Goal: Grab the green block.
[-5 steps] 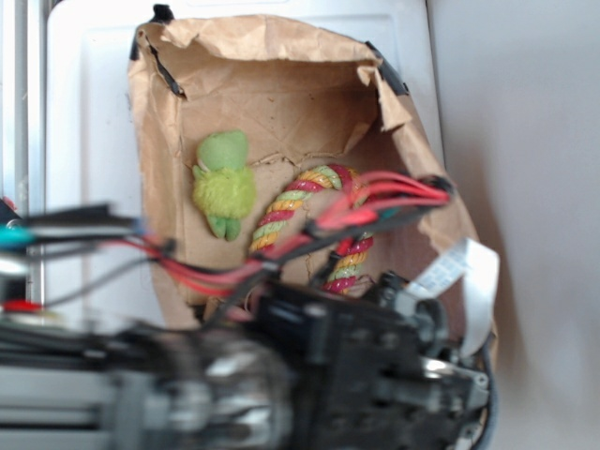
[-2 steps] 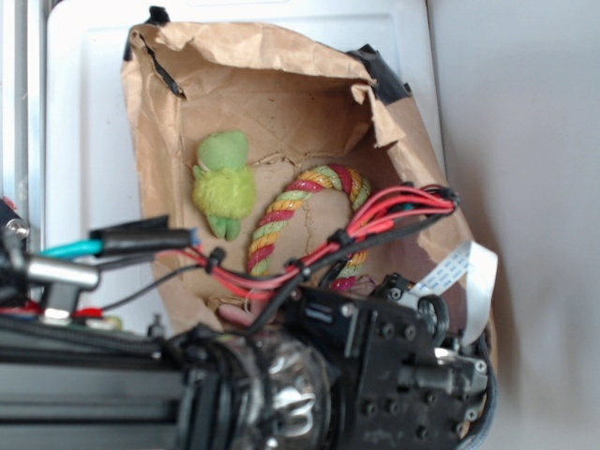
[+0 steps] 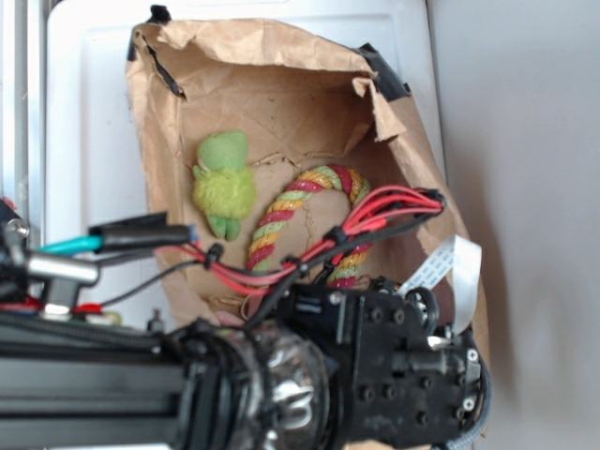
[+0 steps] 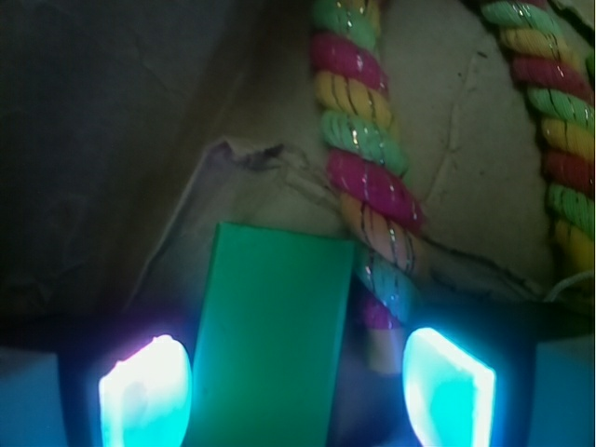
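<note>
**Claw straddles the green block inside the paper-lined box**

In the wrist view, the smooth, flat-faced dark-green rectangular block [image 4: 270, 335] lies on the crumpled brown paper lining [image 4: 484, 121] between the two glowing fingertips of the claw [image 4: 296, 389]. The left pad [image 4: 146, 391] sits just beside the block's left edge; the right pad [image 4: 445, 386] stands further off, with a dark gap between it and the block. The jaws are apart and nothing is clamped; whether the left pad touches the block cannot be told.

A thick twisted rope of green, yellow and magenta strands [image 4: 363, 158] runs down just beside the block's upper right corner and ends near its right side, and a second stretch of it passes along the right edge of the view.

In the exterior view the black arm and its red cables [image 3: 375, 211] cover the lower part of the brown paper-lined box [image 3: 272, 56], hiding the block and the claw. The rope [image 3: 291, 202] arches in the middle of the box, and a fuzzy lime-green plush toy [image 3: 223, 183] lies to its left, well apart from the arm's head. The box sits on a white counter [image 3: 94, 112].
</note>
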`<state>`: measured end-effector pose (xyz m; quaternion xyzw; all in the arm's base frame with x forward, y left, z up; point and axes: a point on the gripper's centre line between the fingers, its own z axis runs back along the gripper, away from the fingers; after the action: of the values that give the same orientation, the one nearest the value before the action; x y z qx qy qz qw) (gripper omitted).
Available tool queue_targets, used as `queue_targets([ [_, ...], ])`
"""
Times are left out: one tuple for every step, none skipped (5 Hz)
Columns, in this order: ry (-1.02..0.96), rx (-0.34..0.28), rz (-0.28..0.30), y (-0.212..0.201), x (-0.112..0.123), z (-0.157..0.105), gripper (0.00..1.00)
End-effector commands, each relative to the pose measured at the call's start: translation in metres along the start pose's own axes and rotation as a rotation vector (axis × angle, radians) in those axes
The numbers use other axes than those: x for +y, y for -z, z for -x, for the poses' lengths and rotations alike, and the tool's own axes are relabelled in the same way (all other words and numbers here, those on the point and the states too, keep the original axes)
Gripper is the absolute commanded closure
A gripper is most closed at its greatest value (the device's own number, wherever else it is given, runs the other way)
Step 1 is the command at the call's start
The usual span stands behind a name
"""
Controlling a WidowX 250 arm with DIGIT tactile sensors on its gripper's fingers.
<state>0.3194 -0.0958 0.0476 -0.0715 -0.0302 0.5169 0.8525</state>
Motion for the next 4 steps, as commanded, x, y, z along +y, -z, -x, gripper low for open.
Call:
queue_targets([
  [0.029, 0.065, 0.052, -0.013, -0.001, 0.026, 0.0],
  [-0.063, 0.093, 0.062, -0.006, -0.006, 0.03, 0.0],
  [-0.08, 0.082, 0.067, 0.002, -0.01, 0.036, 0.0],
  [-0.054, 0.019, 0.108, 0.011, -0.011, 0.032, 0.0],
])
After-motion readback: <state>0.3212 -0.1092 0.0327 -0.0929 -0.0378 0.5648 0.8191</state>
